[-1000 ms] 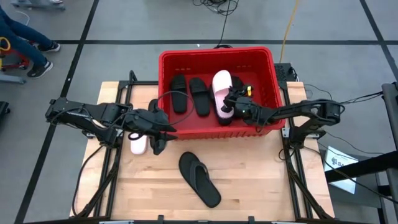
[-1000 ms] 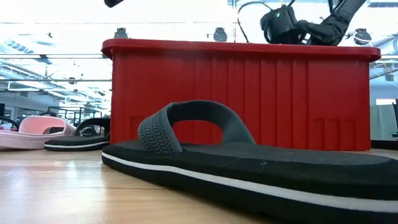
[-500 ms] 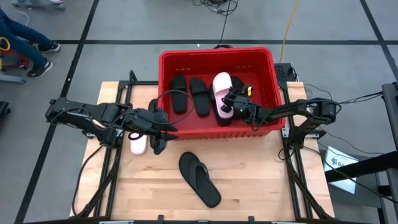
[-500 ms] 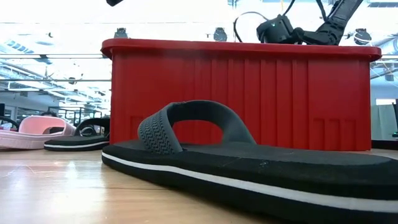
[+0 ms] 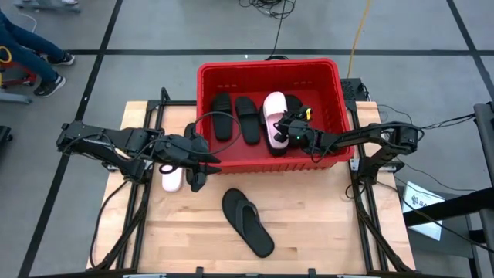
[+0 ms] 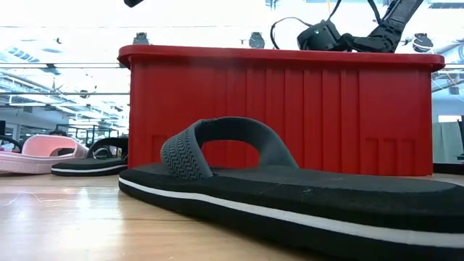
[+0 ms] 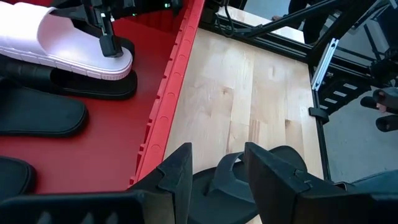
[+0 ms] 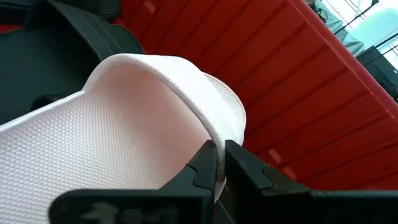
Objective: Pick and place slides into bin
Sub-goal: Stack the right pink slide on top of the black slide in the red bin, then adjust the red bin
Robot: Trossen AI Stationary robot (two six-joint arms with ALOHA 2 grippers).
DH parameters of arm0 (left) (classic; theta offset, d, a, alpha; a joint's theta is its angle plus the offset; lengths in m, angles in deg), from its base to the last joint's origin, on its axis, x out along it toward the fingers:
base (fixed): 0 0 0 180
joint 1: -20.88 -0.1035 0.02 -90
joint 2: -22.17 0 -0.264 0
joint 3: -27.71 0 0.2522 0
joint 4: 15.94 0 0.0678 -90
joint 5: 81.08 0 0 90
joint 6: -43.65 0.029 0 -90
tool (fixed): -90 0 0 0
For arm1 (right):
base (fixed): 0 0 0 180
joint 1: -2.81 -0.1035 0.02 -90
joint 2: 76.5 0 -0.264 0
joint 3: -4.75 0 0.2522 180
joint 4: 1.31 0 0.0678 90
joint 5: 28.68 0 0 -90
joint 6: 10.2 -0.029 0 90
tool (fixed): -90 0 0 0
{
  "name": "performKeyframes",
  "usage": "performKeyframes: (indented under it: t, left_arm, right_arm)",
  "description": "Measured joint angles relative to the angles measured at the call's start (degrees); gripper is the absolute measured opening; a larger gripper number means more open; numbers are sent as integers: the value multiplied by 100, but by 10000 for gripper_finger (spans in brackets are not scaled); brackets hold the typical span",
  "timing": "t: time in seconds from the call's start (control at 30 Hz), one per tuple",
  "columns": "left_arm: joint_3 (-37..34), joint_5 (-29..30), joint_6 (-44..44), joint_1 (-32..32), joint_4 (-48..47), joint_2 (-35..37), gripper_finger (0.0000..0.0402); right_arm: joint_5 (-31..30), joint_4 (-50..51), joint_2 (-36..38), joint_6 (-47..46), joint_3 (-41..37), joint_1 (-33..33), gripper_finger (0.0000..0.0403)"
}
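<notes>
The red bin (image 5: 340, 93) stands at the table's far middle and holds two black slides (image 5: 235, 117), a pale pink slide (image 5: 273, 106) and another black slide (image 5: 279, 145) under it. My right gripper (image 5: 284, 133) is inside the bin, shut on the pink slide (image 8: 124, 130). My left gripper (image 5: 207, 161) is open and empty above the table at the bin's near left corner; its fingers (image 7: 217, 177) stand apart. A second pink slide (image 5: 171, 179) and a black slide (image 5: 193, 176) lie below the left arm. A black flip-flop (image 5: 247, 222) lies on the table's near middle. My right gripper pinches the pink slide's side edge (image 8: 214, 134), beside the foot of its strap, between its two fingers. The fingers (image 7: 109, 40) come from above, slanting from the table's right. The slide lies nearly flat, its sole on the black slide (image 7: 93, 84) beneath it.
The bin's near wall (image 6: 275, 109) rises tall behind the flip-flop (image 6: 290, 196). Bare bin floor (image 7: 93, 149) shows near its near wall. Bare wood (image 5: 324, 208) lies right of the flip-flop. A person's legs (image 5: 31, 62) show on the floor at far left.
My right gripper has gone a little down into the bin, still shut on the pink slide, which has come with it.
</notes>
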Motion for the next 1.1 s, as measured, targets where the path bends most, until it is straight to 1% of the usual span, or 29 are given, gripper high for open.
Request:
performKeyframes:
  t: [0.13,0.43,0.57,0.73,0.9,1.1]
  left_arm:
    - [0,0,0,0,0,0,141]
    - [0,0,19,0,2,0,141]
    - [0,0,20,0,2,0,141]
    - [0,-2,20,0,0,0,141]
    - [0,-2,22,0,2,0,141]
    - [0,-4,20,0,1,0,141]
  right_arm:
    - [22,15,0,29,0,-2,48]
    - [46,10,4,710,0,-63,128]
    - [76,-69,90,915,2,-249,150]
    - [66,-92,157,902,0,-455,156]
    - [46,-100,155,1206,0,-613,151]
    - [39,-672,153,1616,0,-737,149]
